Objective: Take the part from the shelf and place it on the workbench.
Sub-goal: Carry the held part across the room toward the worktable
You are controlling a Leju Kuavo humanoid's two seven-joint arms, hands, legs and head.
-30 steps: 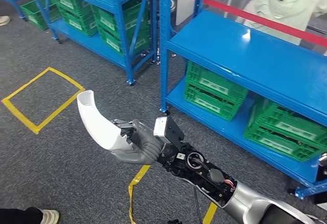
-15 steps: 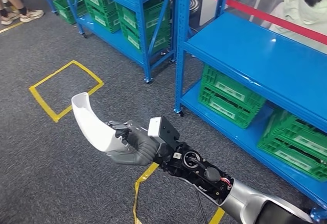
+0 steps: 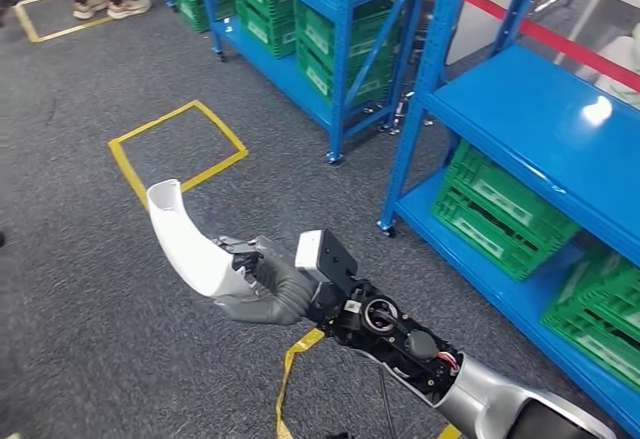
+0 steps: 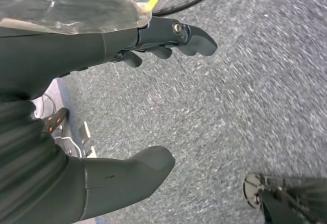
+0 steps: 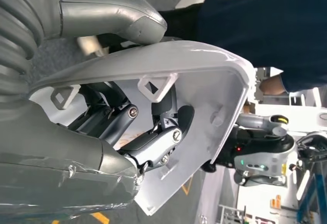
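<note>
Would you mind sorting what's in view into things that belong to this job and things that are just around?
Job: white part, held by the right hand; blue shelf.
Around: green crates; yellow floor tape; a person's feet.

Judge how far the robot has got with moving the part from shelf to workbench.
Done: the white part is off the shelf, gripped by the right hand. In hand: it is carried above the grey floor, shelves beside; the left hand holds nothing. Left: reaching a workbench, which I can't see, and setting it down.
</note>
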